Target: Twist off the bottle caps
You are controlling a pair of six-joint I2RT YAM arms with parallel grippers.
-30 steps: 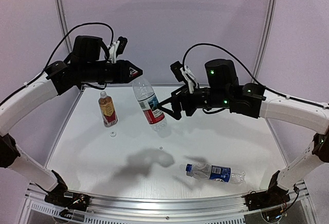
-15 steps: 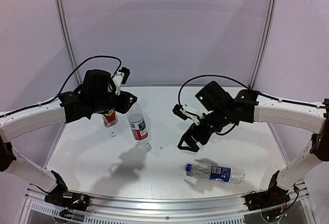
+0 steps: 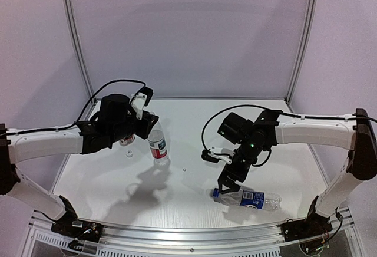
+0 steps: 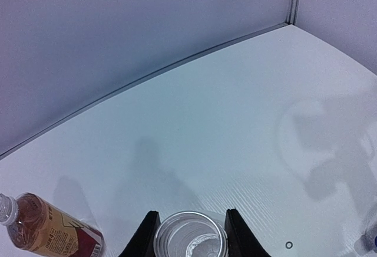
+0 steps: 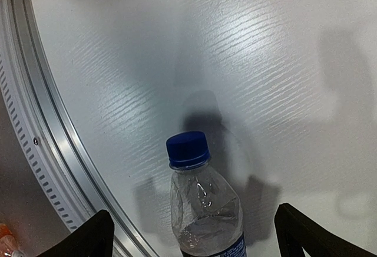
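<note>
Bottle (image 3: 158,148), clear plastic, red-white label, clamped near-upright by left gripper (image 3: 146,130), 10 o'clock; right gripper (image 3: 225,185) wide above lying blue-capped bottle (image 3: 247,198), 5 o'clock, for pickup.

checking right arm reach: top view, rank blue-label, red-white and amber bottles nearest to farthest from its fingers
1. blue-label bottle, lying just beneath the right fingers
2. red-white bottle, left of centre
3. amber bottle, far left, partly hidden

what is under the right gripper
The open right gripper hangs over a blue-label bottle lying on the table, its blue cap on. The bottle covers the table beneath it.
</note>
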